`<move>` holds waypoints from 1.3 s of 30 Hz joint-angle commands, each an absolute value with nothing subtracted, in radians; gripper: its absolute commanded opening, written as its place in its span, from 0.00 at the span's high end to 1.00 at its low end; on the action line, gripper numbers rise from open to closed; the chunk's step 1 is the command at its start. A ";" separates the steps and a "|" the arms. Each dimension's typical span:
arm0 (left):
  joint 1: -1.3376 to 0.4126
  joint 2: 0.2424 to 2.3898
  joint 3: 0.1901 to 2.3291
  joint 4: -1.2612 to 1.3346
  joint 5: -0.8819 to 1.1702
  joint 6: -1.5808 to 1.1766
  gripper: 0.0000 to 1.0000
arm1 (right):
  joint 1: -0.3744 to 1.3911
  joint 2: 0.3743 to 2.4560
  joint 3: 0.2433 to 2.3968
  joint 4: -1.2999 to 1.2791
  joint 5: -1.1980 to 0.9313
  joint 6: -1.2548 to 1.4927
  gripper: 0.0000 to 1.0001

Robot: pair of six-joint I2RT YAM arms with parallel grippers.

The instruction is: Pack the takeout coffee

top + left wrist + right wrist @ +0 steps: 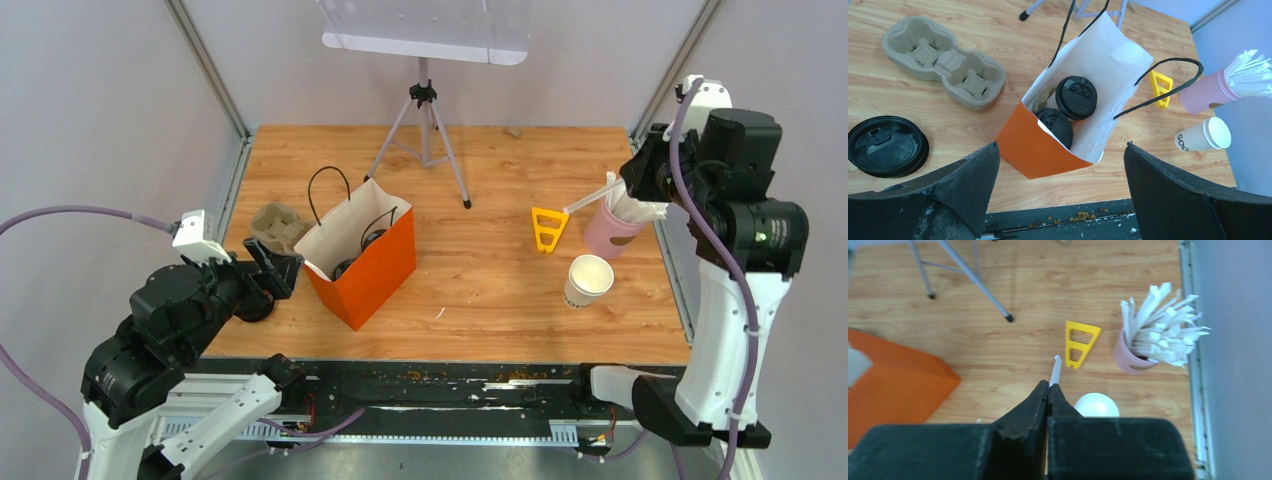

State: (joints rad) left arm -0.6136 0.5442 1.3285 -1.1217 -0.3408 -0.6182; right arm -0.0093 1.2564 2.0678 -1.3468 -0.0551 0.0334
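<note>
Two takeout coffee cups with black lids point(1076, 96) point(1057, 126) stand inside the open orange paper bag point(375, 270). A third white cup point(588, 279), lidless and open, stands on the table at the right. A loose black lid point(887, 145) lies left of the bag. My left gripper point(270, 265) is open and empty, raised at the bag's left side; in its wrist view point(1060, 145) the bag lies between and beyond the fingers. My right gripper point(1049, 386) is shut on a white straw point(1055, 369), raised beside the pink cup of straws point(612, 228).
A brown pulp cup tray point(278, 226) lies behind the left gripper. A yellow triangular piece point(548, 228) sits left of the pink cup. A tripod point(425, 130) stands at the back centre. Metal frame rails border the table's sides.
</note>
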 commanded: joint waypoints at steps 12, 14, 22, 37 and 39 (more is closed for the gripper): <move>-0.617 0.602 1.363 -1.081 -0.271 -0.582 0.00 | 0.043 1.059 1.791 -0.842 -0.548 0.604 1.00; -0.616 0.602 1.364 -1.079 -0.276 -0.585 0.00 | 0.081 1.081 1.795 -0.783 -0.521 0.606 1.00; -0.616 0.606 1.384 -1.086 -0.302 -0.566 0.00 | 0.345 1.297 1.952 -0.691 -0.453 0.604 1.00; -0.616 0.602 1.414 -1.111 -0.357 -0.529 0.00 | 0.620 1.569 1.965 -0.637 -0.499 0.672 0.98; -0.615 0.601 1.406 -1.107 -0.359 -0.521 0.00 | 0.665 1.608 1.961 -0.631 -0.504 0.684 0.97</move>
State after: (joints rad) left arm -0.6136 0.5938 1.3933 -1.1206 -0.3393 -0.5568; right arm 0.5968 1.5505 1.9297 -0.6773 -0.4885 0.6323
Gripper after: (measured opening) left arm 0.998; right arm 0.018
